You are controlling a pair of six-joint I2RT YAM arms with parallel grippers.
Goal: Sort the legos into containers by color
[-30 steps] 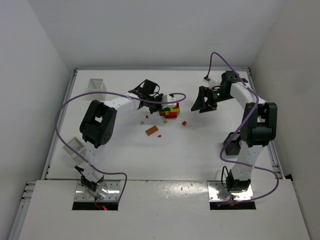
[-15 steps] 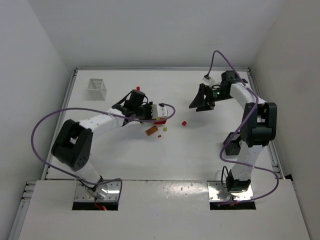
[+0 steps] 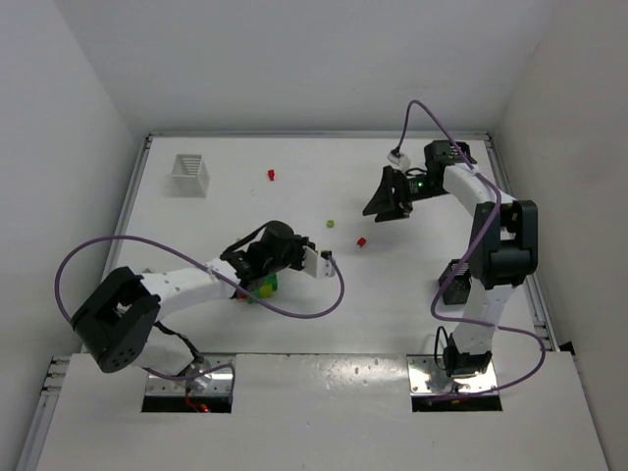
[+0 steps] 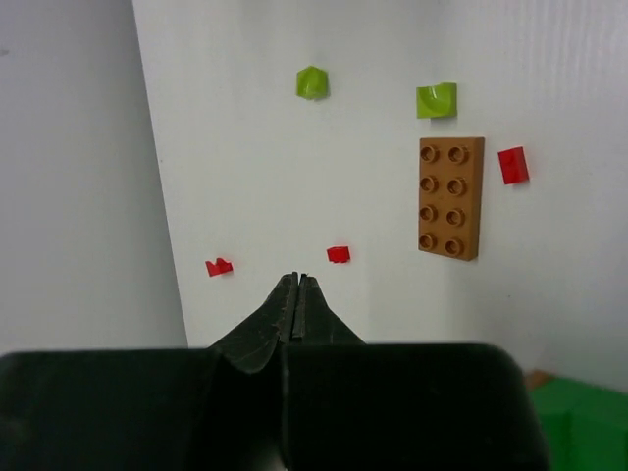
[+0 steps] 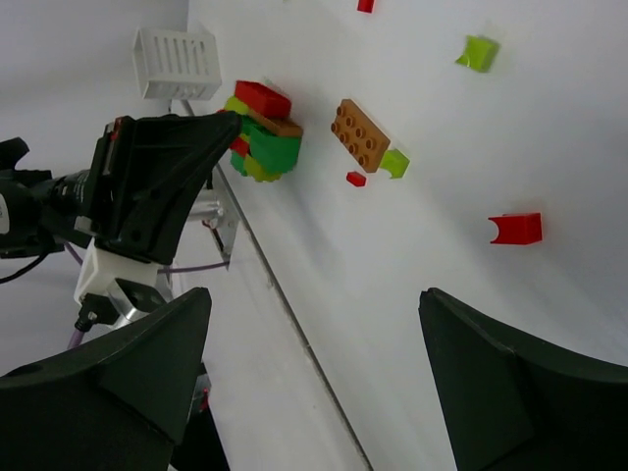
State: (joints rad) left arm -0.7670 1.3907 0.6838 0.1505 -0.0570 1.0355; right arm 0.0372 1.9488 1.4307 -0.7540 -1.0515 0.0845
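Observation:
My left gripper (image 3: 253, 277) is shut and empty, low over the table, its side against a clump of red, green and yellow-green legos (image 3: 262, 287). In the left wrist view its tips (image 4: 296, 279) point at loose legos: an orange-brown plate (image 4: 450, 196), two yellow-green bricks (image 4: 311, 81) and small red ones (image 4: 338, 254). My right gripper (image 3: 386, 193) is open and empty above the table's far right. Its wrist view shows the clump (image 5: 263, 132), the plate (image 5: 359, 134) and a red brick (image 5: 515, 228). A white basket (image 3: 188, 175) stands far left.
A black basket (image 3: 455, 281) sits by the right arm's base. Loose bricks lie mid-table: red (image 3: 271, 175), yellow-green (image 3: 331, 223), red (image 3: 361, 240). The left arm's purple cable (image 3: 314, 306) loops over the near table. White walls close the sides.
My left arm rose and turned, coming slightly nearer, and the lego clump moved with it. My right gripper shifted slightly left.

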